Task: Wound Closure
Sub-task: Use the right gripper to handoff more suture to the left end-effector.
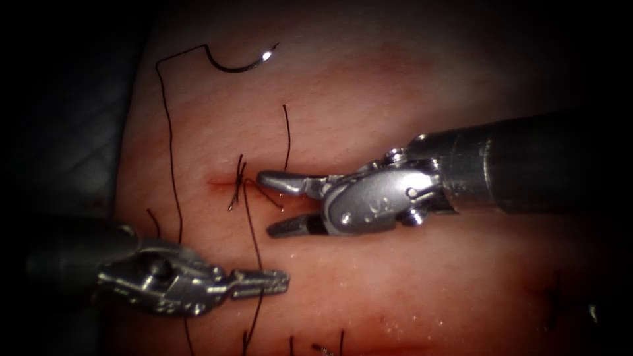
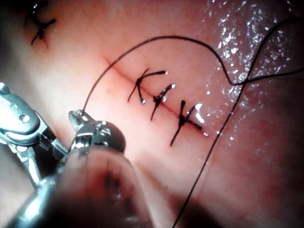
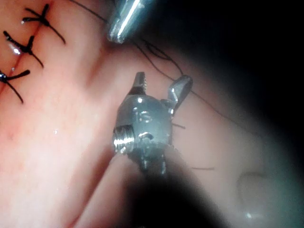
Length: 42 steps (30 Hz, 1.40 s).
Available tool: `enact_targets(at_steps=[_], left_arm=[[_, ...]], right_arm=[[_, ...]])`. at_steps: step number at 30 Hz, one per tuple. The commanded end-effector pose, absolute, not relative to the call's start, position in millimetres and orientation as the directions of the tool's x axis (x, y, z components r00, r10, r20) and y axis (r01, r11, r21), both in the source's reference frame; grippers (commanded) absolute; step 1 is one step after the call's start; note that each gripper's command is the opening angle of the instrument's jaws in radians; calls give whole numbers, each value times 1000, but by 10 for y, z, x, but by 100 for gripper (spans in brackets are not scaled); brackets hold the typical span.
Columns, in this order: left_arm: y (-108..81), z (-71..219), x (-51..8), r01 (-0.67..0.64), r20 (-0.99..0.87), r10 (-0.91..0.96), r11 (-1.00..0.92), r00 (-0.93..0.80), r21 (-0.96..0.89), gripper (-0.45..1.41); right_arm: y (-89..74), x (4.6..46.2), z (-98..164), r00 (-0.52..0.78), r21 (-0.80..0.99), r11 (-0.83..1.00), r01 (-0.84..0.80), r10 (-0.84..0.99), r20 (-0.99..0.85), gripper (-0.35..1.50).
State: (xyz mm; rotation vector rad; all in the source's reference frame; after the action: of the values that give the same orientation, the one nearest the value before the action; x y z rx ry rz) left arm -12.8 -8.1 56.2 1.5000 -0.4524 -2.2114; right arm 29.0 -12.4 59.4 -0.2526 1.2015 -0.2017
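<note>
R gripper (image 1: 273, 203) gaping open by cut (image 1: 221, 182), holding nothing; L gripper (image 1: 280, 281) clamping thread (image 1: 173, 165); needle (image 1: 241, 64) lying free on tissue (image 1: 395, 86).

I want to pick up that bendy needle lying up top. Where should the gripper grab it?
Probably on the needle's curved body, nearer the thread end than the shiny tip. It lies flat on the tissue, free of both grippers, bowed downward, so coming from above across the curve looks easiest.

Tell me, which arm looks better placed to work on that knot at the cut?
The right tool, probably: its open jaws, holding nothing, sit right beside the knot on the cut. The left tool is shut on the thread, lower down. The needle lies free on the tissue.
</note>
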Motion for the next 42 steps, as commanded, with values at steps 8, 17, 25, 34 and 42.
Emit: enact_targets(at_steps=[8,17,25,34,42], left_arm=[[-81,567,-133,164,-791,-515,-857,-330,489,-45],[-81,567,-134,164,-787,-519,-854,-333,494,-45],[-82,567,-132,165,-790,-515,-857,-333,489,-45],[-84,568,-127,164,-798,-501,-865,-334,475,-45],[-86,569,-129,149,-817,-461,-887,-345,438,47]], right_arm=[[-134,312,592,275,-320,946,45,-319,-907,133],[-137,317,587,252,-347,937,45,-347,-903,136],[-138,321,585,234,-407,909,91,-417,-878,118],[-140,318,582,266,-397,905,156,-425,-865,-35],[-136,315,575,327,-333,935,118,-354,-876,-35]])
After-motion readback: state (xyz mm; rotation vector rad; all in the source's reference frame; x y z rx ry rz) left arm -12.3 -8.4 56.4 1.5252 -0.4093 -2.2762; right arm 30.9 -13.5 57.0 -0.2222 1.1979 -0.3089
